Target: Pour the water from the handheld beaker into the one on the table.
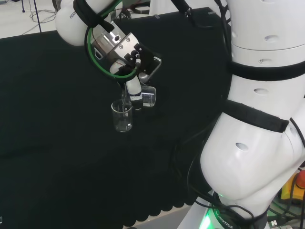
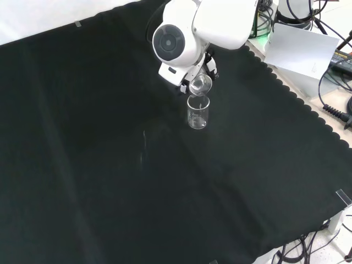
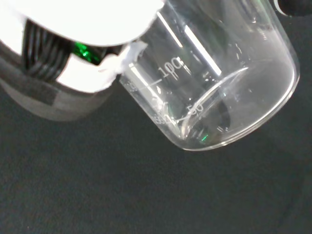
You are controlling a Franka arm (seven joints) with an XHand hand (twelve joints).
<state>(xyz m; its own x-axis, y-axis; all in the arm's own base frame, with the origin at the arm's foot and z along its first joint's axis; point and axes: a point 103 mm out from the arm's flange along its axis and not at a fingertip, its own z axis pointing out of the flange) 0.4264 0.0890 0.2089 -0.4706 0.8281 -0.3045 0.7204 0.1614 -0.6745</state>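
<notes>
The hand (image 1: 135, 86) grips a clear beaker (image 1: 148, 96), tipped on its side with its lip over a second beaker (image 1: 122, 116). That one stands upright on the black cloth (image 1: 57, 119) just below the hand.

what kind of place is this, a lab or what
Most likely a robotics lab set up for a chemistry-style pouring demo: a white arm's hand tips a handheld beaker over a table beaker on black cloth, with cables beside the bench.
</notes>
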